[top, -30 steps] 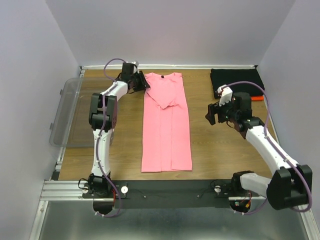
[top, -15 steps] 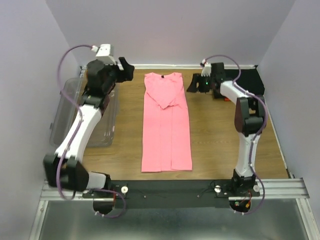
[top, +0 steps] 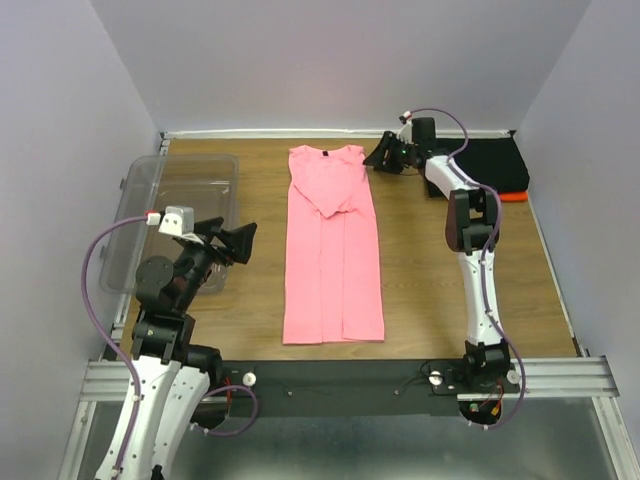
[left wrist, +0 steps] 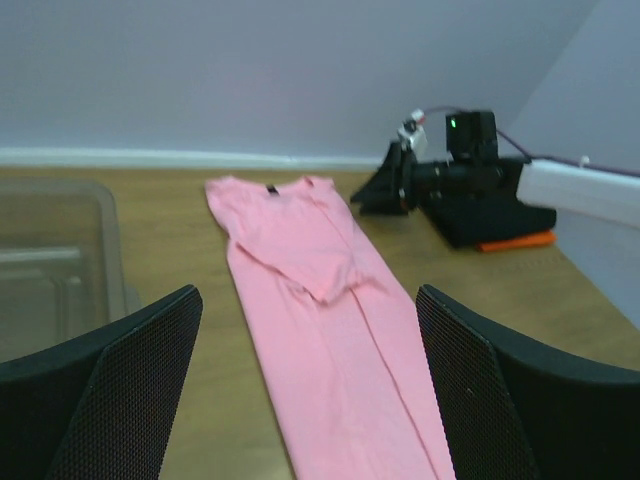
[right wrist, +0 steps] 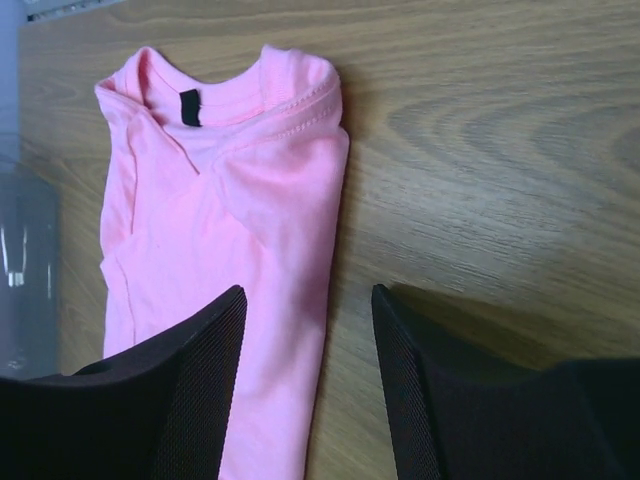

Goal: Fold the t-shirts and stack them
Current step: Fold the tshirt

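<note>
The bright pink t-shirt (top: 332, 245) lies flat mid-table, folded lengthwise into a long strip with its collar at the far end. It also shows in the left wrist view (left wrist: 320, 320) and the right wrist view (right wrist: 230, 200). A folded black t-shirt (top: 490, 165) lies at the back right on an orange-red t-shirt (top: 513, 196). My right gripper (top: 378, 157) is open and empty, low over the table at the pink shirt's far right corner (right wrist: 308, 300). My left gripper (top: 235, 243) is open and empty, held up left of the shirt (left wrist: 310, 390).
A clear plastic tub (top: 160, 215) stands at the left edge, partly behind my left arm. Purple walls close in the back and both sides. Bare wood lies right of the pink shirt.
My left gripper has pulled back from the shirt's far left corner to the mid-left, raised. My right gripper has moved from mid-right to the shirt's far right corner.
</note>
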Action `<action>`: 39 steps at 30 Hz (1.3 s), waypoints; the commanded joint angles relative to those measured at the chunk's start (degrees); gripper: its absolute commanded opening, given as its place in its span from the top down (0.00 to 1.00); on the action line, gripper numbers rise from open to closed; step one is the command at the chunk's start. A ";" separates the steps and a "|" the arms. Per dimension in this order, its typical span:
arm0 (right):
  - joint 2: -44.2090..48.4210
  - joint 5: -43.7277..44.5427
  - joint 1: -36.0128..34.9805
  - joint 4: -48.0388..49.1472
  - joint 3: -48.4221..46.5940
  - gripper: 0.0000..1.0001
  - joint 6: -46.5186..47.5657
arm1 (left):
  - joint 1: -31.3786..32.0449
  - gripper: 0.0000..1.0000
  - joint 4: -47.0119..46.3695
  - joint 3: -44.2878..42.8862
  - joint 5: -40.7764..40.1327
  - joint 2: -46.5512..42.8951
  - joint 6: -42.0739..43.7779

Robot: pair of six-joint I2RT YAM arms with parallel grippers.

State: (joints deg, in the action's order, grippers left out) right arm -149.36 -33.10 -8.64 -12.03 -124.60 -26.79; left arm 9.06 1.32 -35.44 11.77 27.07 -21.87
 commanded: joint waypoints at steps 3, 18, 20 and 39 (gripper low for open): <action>-6.38 -4.07 -0.50 -0.54 -3.37 0.43 -6.34 | -0.27 0.05 4.12 1.61 7.83 -6.50 -8.98; -7.62 -0.83 -0.76 -0.62 -4.69 0.99 -8.72 | -0.27 0.05 6.24 2.83 10.28 -7.12 -12.05; -6.74 -0.65 -0.32 -0.45 -4.17 1.00 -8.46 | -0.27 0.06 6.15 3.53 11.51 -6.42 -13.02; -2.61 -2.03 4.42 -0.97 -4.51 0.66 -3.03 | -0.09 0.10 7.20 -5.40 19.61 7.73 3.62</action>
State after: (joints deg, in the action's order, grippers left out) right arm -154.17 -34.59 -4.16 -10.17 -128.25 -34.11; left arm 9.06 9.10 -34.00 29.12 33.54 -30.96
